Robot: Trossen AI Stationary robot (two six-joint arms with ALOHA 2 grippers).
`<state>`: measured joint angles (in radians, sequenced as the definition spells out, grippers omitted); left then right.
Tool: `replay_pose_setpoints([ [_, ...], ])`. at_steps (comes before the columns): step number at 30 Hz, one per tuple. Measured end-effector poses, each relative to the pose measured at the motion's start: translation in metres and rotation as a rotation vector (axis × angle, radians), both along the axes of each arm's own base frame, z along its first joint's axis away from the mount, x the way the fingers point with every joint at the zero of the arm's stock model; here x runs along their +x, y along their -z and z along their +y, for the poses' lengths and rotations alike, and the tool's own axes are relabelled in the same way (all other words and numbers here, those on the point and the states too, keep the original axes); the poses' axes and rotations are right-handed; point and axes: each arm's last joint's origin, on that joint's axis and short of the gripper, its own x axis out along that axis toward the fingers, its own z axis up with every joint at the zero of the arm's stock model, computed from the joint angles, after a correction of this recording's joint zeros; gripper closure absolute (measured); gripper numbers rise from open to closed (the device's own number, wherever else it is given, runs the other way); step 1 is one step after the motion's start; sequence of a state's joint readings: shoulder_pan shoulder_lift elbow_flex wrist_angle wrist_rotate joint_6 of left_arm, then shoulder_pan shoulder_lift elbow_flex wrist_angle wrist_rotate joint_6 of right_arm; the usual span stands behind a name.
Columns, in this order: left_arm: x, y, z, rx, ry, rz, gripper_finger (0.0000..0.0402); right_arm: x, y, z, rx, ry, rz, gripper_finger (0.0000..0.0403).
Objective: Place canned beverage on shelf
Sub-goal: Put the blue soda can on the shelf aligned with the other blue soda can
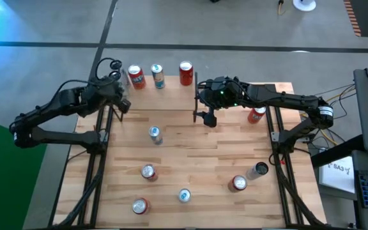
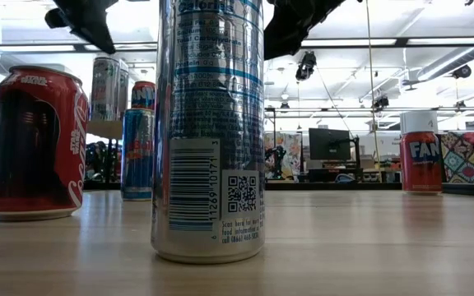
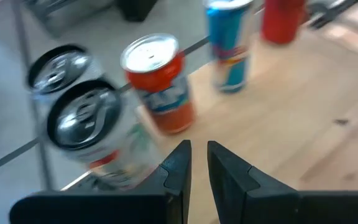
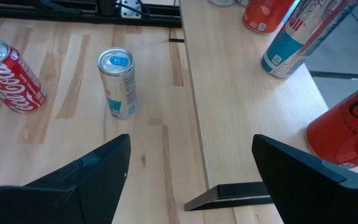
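Closest to my low camera stands a tall slim silver can with blue print and a barcode, upright on the light butcher-block wooden table. Beside it I see a dark red Star Wars cola can, and farther off a red Fanta can.

From above, I make out the shelf, a raised light-wood board on thin black uprights along the table's far edge. Five cans stand upright on it: two white and silver cans, an orange-red and white can, a slim blue and silver can and a red can. One more red can stands upright on the table well to the right of the shelf, under the right arm.

My left hand hovers at the shelf's left end, its fingers nearly shut with only a thin gap, gripping nothing. Just beside it stand two white and silver cans.

My right hand hangs at the shelf's right end, fingers spread wide and empty.

Six more cans sit scattered on the table, among them a slim pale blue and silver can.
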<state>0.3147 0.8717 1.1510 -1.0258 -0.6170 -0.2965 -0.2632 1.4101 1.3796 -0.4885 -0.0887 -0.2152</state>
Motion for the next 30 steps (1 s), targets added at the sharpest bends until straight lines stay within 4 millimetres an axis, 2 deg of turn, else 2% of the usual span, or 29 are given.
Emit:
replay_pose_setpoints([
  [10, 0.016, -0.006, -0.039, 0.025, 0.302, -0.153, 0.0365, 0.005, -0.002, 0.017, 0.059, -0.011, -0.032, 0.0077],
  [17, 0.031, 0.002, -0.068, 0.068, 0.523, -0.221, 0.0365, 0.008, -0.001, 0.034, 0.215, 0.042, -0.038, 0.0077],
  [22, 0.034, 0.005, -0.086, 0.066, 0.632, -0.263, 0.0365, 0.006, 0.004, 0.050, 0.350, 0.095, 0.017, 0.0077],
  [30, 0.037, 0.016, -0.117, 0.005, 0.767, -0.368, 0.0365, -0.002, 0.015, 0.087, 0.542, 0.177, 0.184, 0.0077],
])
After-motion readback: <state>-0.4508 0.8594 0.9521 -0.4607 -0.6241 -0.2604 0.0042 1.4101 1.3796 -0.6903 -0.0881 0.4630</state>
